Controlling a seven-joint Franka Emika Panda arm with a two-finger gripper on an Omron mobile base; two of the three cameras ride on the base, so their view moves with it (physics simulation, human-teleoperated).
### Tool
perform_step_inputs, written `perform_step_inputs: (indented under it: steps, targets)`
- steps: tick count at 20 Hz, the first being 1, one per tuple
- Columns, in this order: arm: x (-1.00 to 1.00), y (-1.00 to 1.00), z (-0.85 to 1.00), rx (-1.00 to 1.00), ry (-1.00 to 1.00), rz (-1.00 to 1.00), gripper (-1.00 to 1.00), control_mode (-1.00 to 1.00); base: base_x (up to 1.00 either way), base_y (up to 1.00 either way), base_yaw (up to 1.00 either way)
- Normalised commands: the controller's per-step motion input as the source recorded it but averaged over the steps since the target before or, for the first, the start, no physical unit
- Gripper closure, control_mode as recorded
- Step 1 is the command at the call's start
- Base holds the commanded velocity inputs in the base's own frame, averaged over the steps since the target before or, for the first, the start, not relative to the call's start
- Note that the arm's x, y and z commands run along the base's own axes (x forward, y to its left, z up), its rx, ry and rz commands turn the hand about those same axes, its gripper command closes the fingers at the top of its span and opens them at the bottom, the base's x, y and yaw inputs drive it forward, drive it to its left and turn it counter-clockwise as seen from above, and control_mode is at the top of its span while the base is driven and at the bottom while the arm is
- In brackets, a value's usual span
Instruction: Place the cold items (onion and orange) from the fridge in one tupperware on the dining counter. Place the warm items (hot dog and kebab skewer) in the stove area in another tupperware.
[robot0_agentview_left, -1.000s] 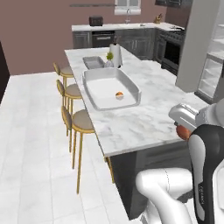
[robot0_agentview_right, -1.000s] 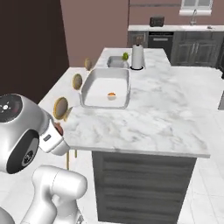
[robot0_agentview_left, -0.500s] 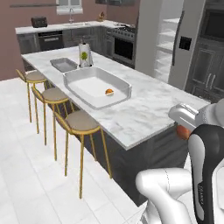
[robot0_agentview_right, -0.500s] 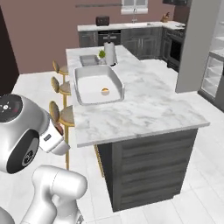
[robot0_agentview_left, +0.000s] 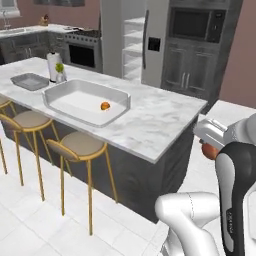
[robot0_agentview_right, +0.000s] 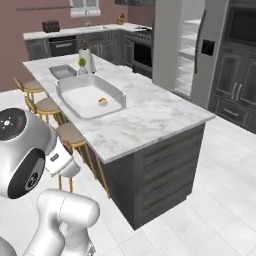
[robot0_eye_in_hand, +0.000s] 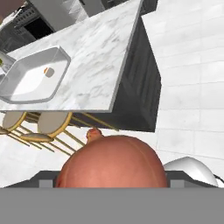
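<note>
The arm is folded back close to the base, well short of the dining counter (robot0_agentview_left: 150, 120), its gripper (robot0_agentview_left: 212, 142) clamped wide on the onion (robot0_eye_in_hand: 113, 162). An orange (robot0_agentview_left: 105, 106) lies in the large tupperware (robot0_agentview_left: 60, 95) on that counter — a smaller tray (robot0_agentview_left: 30, 81) sits beyond it.

marble counter (robot0_agentview_right: 150, 117), large tupperware (robot0_agentview_right: 90, 95) holding an orange (robot0_agentview_right: 102, 101); small tupperware (robot0_agentview_right: 63, 71) behind

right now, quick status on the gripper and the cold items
Gripper shut on onion, carried off the counter. Orange already in large tupperware on dining counter. Stools line the near side; a paper towel roll also stands on the counter top.
</note>
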Motion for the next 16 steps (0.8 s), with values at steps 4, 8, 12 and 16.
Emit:
perform_step_inputs:
  steps: [4,8,12,16]
  targets:
    - [0.00,0.00,0.00,0.00,0.00,0.00,1.00,1.00,0.00,1.00,-0.47]
    - [0.00,0.00,0.00,0.00,0.00,0.00,1.00,1.00,0.00,1.00,-0.42]
    - [0.00,0.00,0.00,0.00,0.00,0.00,1.00,1.00,0.00,1.00,-0.38]
    - [0.00,0.00,0.00,0.00,0.00,0.00,1.00,1.00,0.00,1.00,-0.37]
